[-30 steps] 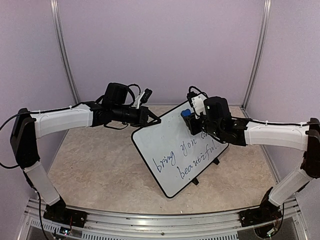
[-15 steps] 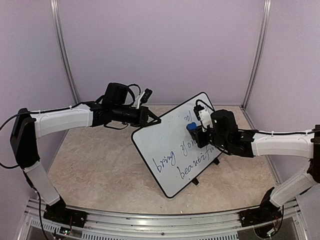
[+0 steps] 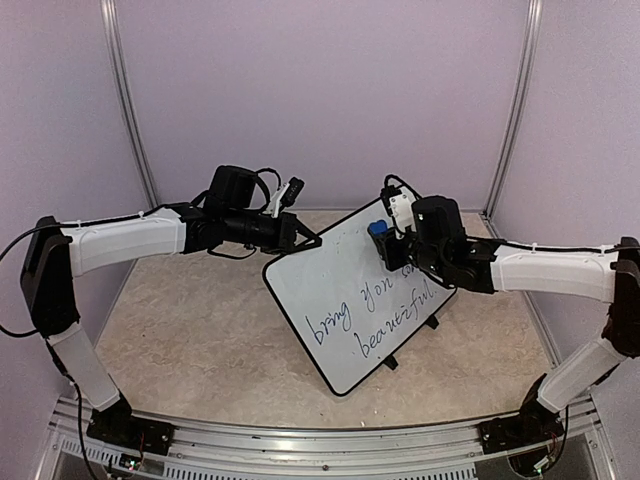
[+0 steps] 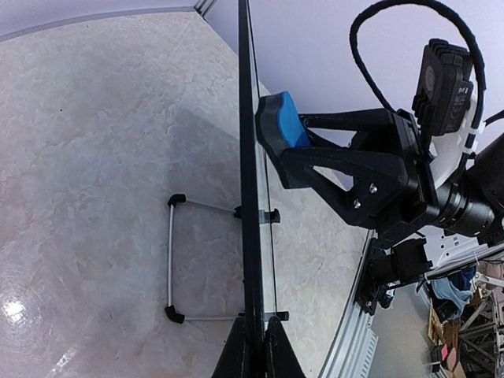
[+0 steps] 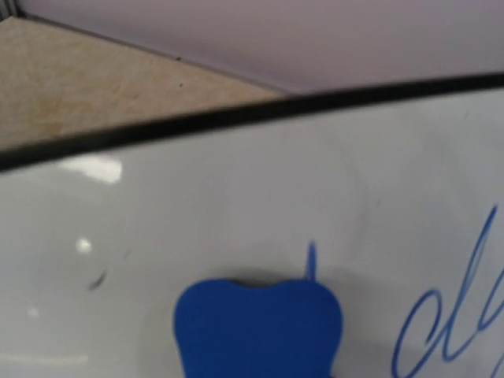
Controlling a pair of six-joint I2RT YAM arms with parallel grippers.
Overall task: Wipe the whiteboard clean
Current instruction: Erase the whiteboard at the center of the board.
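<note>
Whiteboard (image 3: 340,300) clamped at top-left rim in L gripper (image 3: 308,240) to brace vs push of blue eraser (image 5: 257,327), gripped tight in R gripper (image 3: 386,236), pressed flat near board's top edge.

place: probably a lab test booth; cues: plain lilac wall panels (image 3: 320,90); metal corner posts (image 3: 125,100); marble-look tabletop (image 3: 200,330)

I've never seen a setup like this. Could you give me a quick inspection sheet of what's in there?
Surface: beige speckled table.
Job's things: whiteboard propped tilted on its feet, blue handwriting on it; blue eraser against its upper part.
Clutter: nothing seen.
Grippers: left gripper clamps the whiteboard's edge; right gripper holds the eraser.
Cables: black cables loop at both wrists.
Surroundings: lilac walls, metal posts.
</note>
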